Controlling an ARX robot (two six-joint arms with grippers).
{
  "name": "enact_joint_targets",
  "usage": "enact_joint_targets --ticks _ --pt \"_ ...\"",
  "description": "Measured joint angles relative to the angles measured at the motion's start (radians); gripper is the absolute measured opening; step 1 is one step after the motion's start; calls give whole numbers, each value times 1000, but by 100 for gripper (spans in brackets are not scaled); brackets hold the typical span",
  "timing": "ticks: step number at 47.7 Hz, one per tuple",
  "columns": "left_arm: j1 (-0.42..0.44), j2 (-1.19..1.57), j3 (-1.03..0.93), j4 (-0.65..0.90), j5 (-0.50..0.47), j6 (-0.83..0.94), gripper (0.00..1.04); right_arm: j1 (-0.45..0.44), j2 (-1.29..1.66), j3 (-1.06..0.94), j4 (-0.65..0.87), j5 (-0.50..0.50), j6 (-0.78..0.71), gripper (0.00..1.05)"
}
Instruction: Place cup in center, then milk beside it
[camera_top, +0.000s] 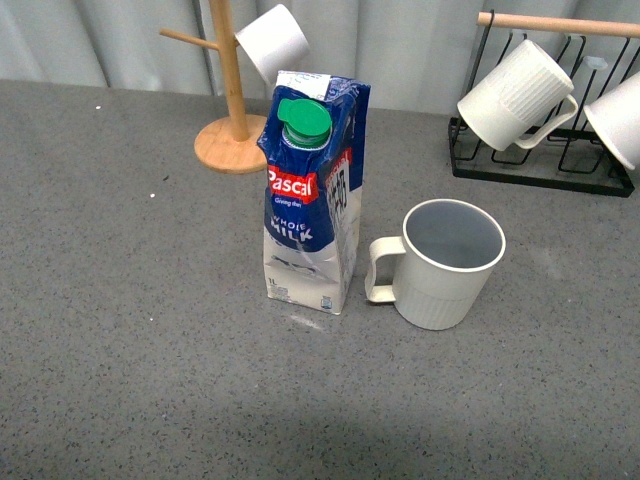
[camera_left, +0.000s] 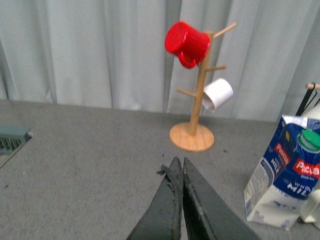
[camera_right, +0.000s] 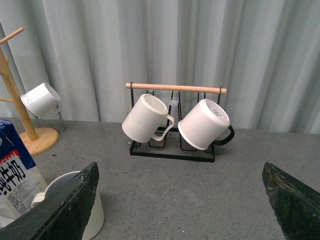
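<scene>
The smooth cream-white cup (camera_top: 445, 265) stands upright on the middle of the grey speckled table (camera_top: 140, 330), its handle pointing at the milk carton (camera_top: 310, 200). The blue and white carton with a green cap stands upright just left of the cup, a small gap between them. Neither gripper shows in the front view. My left gripper (camera_left: 179, 162) is shut and empty, over bare table, with the milk carton (camera_left: 285, 180) off to one side. My right gripper (camera_right: 180, 170) is wide open and empty. The cup (camera_right: 95, 217) and milk carton (camera_right: 15, 180) sit by one finger (camera_right: 65, 210).
A wooden mug tree (camera_top: 232, 140) stands at the back with a smooth white cup (camera_top: 273, 42) and, in the left wrist view, a red mug (camera_left: 186, 42). A black wire rack (camera_top: 540, 165) at the back right holds a ribbed mug (camera_top: 515, 95) and another white mug (camera_top: 615, 115).
</scene>
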Motion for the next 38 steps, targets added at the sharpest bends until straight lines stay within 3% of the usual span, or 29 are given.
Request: enact_joint_targets --ticks 4,9,26,38 --pt "0 -13 0 -4 0 -1 4 0 0 0 0 -1 0 96" --pt "0 -13 0 -6 0 0 20 0 0 0 0 -1 0 96" --pt "0 -14 0 -6 0 0 100 0 0 0 0 -1 0 96" --pt "0 -14 0 -6 0 2 98 0 0 0 0 -1 0 96"
